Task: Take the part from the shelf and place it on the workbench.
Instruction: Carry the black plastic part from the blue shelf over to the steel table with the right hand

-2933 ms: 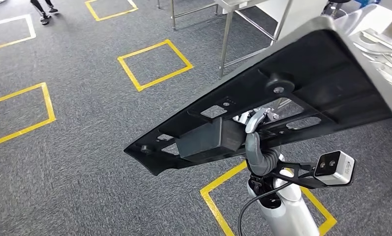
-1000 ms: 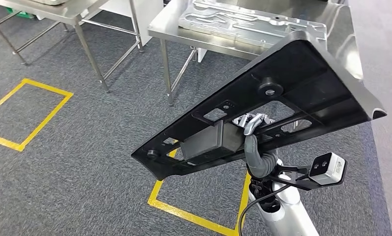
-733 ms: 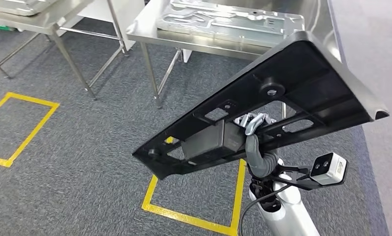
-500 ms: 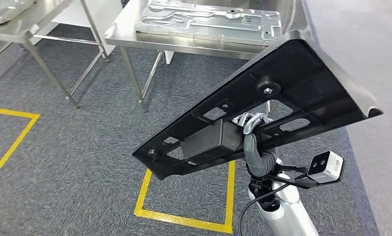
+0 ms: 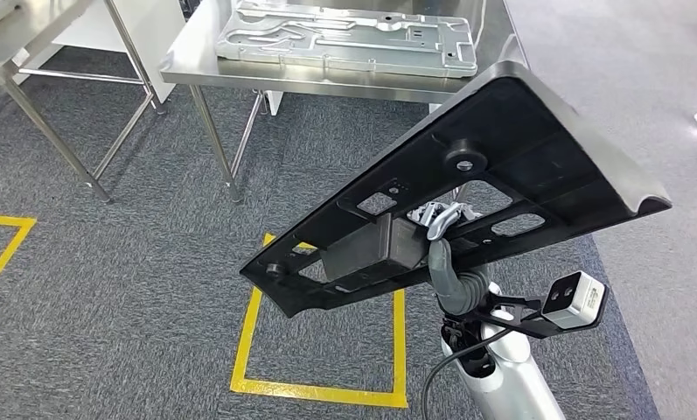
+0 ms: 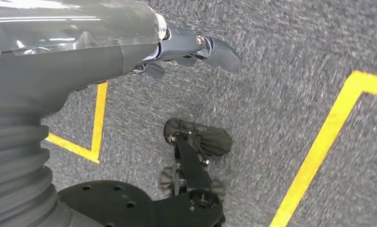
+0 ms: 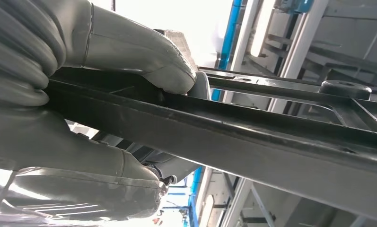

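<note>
- Up above the right hand (image 5: 448,236) sits the part (image 5: 502,166), a long black plate with cut-outs and a round boss, carried tilted over the floor.
- That right hand is clamped on one of the part's bars: the right wrist view has the thick grey thumb (image 7: 144,56) pressed on one face, the rest of the hand against the other.
- Just beyond the part's far edge stands the steel workbench (image 5: 187,61), with a silver machined plate (image 5: 345,39) lying flat on top.
- Below the hand, grey carpet (image 5: 108,289) with a yellow taped square (image 5: 318,389).
- Left hand (image 6: 196,47) hangs over the carpet, fingers curled, holding nothing.
</note>
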Motion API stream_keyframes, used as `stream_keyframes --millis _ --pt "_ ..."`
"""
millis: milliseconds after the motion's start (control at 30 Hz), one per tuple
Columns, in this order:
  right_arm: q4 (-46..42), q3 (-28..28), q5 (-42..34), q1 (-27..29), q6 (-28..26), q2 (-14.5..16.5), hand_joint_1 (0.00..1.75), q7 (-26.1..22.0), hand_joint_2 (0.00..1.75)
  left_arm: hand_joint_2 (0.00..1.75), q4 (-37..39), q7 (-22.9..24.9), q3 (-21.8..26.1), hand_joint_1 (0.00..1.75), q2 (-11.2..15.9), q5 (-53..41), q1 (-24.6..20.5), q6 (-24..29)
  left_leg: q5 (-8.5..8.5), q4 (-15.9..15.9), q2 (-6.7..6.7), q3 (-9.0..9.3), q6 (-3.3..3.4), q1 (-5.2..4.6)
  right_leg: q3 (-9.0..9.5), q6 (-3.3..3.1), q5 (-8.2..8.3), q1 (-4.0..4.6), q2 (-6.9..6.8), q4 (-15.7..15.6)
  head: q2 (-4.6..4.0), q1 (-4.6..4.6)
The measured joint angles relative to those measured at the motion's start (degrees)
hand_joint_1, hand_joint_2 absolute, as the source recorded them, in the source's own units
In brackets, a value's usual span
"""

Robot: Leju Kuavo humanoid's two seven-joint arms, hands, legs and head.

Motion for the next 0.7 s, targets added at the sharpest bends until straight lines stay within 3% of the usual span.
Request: stream_keyframes --millis 67,133,233,267,333,367,400,433,500,533,600,700 --pt "0.0 0.0 0.1 -0.1 0.1 0.0 1.71 -0.2 1.75 1.75 0.0 0.0 0.0 0.0 0.0 0.0 0.0 0.0 -0.35 0.1 0.08 0.19 -0.52 -0.2 3.04 -0.64 1.68 0.33 -0.29 -6.0 0.0 0.0" --pt "0.1 0.0 0.2 -0.1 0.1 0.0 1.71 -0.3 1.75 1.75 0.0 -0.1 0.0 0.0 0.0 0.0 -0.1 0.1 -0.61 0.0 0.18 0.29 -1.14 -0.37 3.48 -1.18 1.4 0.62 -0.24 -7.0 0.0 0.0" --pt "0.2 0.0 0.2 -0.2 0.1 0.0 1.71 -0.5 1.75 1.75 0.0 -0.2 0.0 0.0 0.1 0.0 -0.2 0.1 -1.79 1.6 0.31 -0.12 -2.05 -0.28 4.18 -2.12 1.29 0.19 -0.13 -7.6 0.0 -0.01" --pt "0.2 0.0 0.2 -0.2 0.2 0.0 1.71 -0.6 1.75 1.75 0.0 -0.2 0.0 0.0 0.1 0.0 -0.2 0.1 -3.07 4.2 0.32 -1.31 -2.32 -0.22 4.52 -2.44 1.17 0.05 -0.14 -7.7 0.0 -0.01" --pt "0.2 0.0 0.2 -0.3 0.2 0.1 1.71 -0.7 1.75 1.75 0.0 -0.2 0.0 0.0 0.1 0.0 -0.1 0.1 -6.23 12.0 0.32 -5.42 -2.77 -0.16 4.95 -2.88 0.68 0.11 -0.13 -7.8 0.0 -0.02" --pt "0.3 0.0 0.2 -0.2 0.2 0.1 1.71 -0.8 1.75 1.75 0.0 -0.2 0.0 0.0 0.1 0.0 0.0 0.0 -7.09 15.4 0.32 -7.47 -2.94 -0.14 5.17 -2.95 0.41 0.14 -0.06 -7.8 0.0 -0.02" --pt "0.4 0.0 0.2 -0.2 0.2 0.1 1.71 -0.8 1.75 1.75 0.0 -0.3 0.0 0.0 0.1 0.0 0.0 0.0 -6.8 16.9 0.32 -8.72 -3.04 -0.12 5.48 -2.92 0.11 0.15 0.04 -7.8 0.0 -0.02" --pt "0.4 0.0 0.2 -0.1 0.2 0.1 1.71 -0.9 1.75 1.75 0.0 -0.3 0.0 0.0 0.2 0.0 0.0 0.0 -5.39 16.3 0.32 -8.9 -3.07 -0.1 5.92 -2.84 -0.23 0.14 0.15 -7.7 0.0 -0.01" --pt "0.5 0.0 0.2 -0.1 0.2 0.1 1.71 -0.9 1.75 1.75 0.0 -0.4 0.0 0.0 0.2 0.0 0.1 0.0 -0.47 9.5 0.32 -6.4 -2.87 -0.02 7.11 -2.48 -1.13 0.09 0.3 -7.7 0.0 -0.01" --pt "0.5 0.0 0.3 -0.2 0.2 0.1 1.71 -0.9 1.75 1.75 0.0 -0.4 0.0 0.0 0.3 0.0 0.0 0.0 1.2 5.8 0.3 -4.81 -2.65 -0.11 7.59 -2.2 -1.59 0.18 0.37 -7.6 0.0 0.0" --pt "0.5 0.0 0.3 -0.3 0.1 0.1 1.71 -0.9 1.75 1.75 0.0 -0.5 0.1 0.0 0.3 0.0 0.0 0.1 1.83 1.8 0.24 -3.0 -1.78 -0.31 7.95 -1.54 -2.17 0.36 0.49 -7.5 0.0 -0.01" --pt "0.5 0.0 0.4 -0.3 0.1 0.1 1.71 -0.9 1.75 1.75 0.0 -0.6 0.1 0.0 0.3 0.0 0.0 0.1 0.87 0.9 0.14 -2.26 -0.41 -0.31 7.97 -0.67 -2.27 0.4 0.5 -6.9 0.0 0.0"
